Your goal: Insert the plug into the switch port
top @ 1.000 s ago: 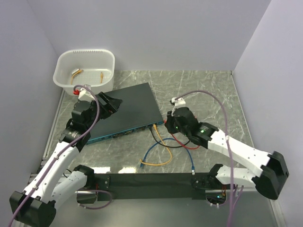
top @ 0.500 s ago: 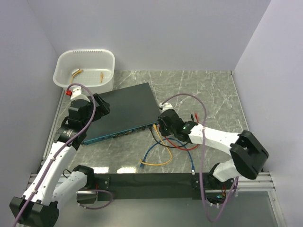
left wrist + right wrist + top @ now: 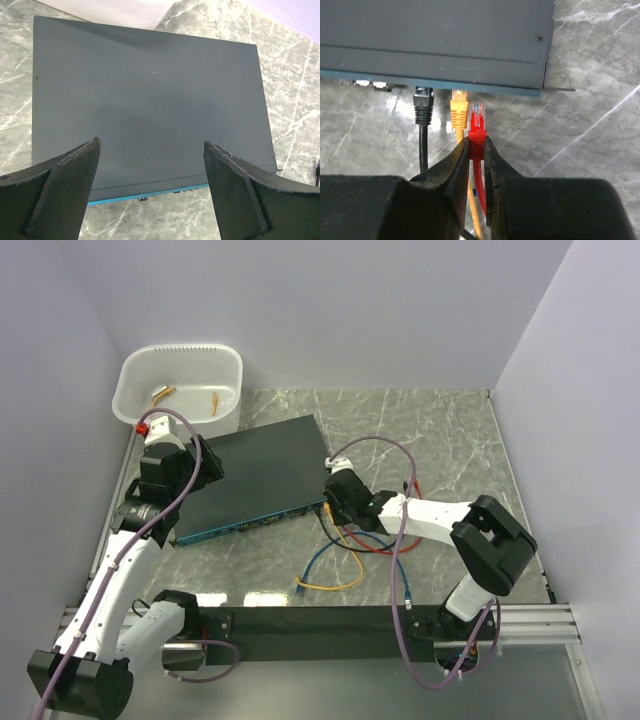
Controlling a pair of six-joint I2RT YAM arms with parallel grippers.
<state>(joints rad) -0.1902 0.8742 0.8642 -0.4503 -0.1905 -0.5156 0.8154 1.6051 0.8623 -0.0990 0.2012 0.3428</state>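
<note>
Grips red plug (image 3: pixel 477 122) in right claw (image 3: pixel 476 150), tip just short of switch (image 3: pixel 435 35) teal face (image 3: pixel 485 88), right of yellow plug (image 3: pixel 459 107). Holds left claw (image 3: pixel 151 145) spread open above switch top.

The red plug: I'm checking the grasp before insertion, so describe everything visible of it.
The red plug has a red boot and a clear plastic tip. The right end effector pinches its boot between both fingers, tip aimed at the switch's teal face and apparently not yet in a port. It lies close beside the yellow plug; contact between them is unclear. Its red cable trails back between the fingers.
</note>
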